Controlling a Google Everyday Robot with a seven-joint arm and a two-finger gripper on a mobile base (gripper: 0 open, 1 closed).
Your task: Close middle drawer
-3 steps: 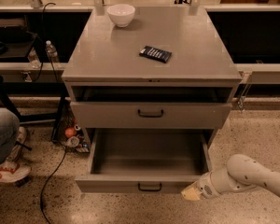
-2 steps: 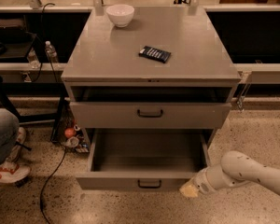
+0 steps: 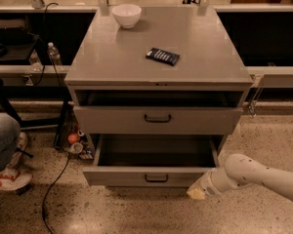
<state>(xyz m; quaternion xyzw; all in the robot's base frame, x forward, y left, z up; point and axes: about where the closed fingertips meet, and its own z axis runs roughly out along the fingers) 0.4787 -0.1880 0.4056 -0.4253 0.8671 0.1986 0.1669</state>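
1. Pale and blunt-tipped, the claw (image 3: 197,192) sits low at the right end of the middle drawer's front panel, at or just against its lower corner. Whether it is apart or together cannot be told from this angle.
2. Over the last second the claw has crept up and in towards the cabinet. The middle drawer (image 3: 122,176) has gone with it, so its front panel now lies nearer the cabinet body and less of the tray floor shows.
3. That reads as a push already working: the drawer is partly in but still well out, so the closing looks under way and not finished.
4. The smooth white arm (image 3: 256,173), speckled with small dark dots, reaches in from the lower right.
5. The middle drawer is a wide grey tray, long and deep, matte like painted metal. Its low front carries a small dark bar handle (image 3: 156,178) at the centre.
6. Above it, the taller-fronted upper drawer (image 3: 112,120) has a bigger dark handle (image 3: 157,117) and stands slightly out, with a dark gap behind its top edge.
7. The grey counter (image 3: 136,57) is flat and dull-surfaced. It bears a round white bowl (image 3: 126,15) at the back and a flat dark rectangular object (image 3: 162,56) near the middle, well apart.
8. The floor (image 3: 146,213) is glossy speckled stone, so a straight push should meet little besides the runners.
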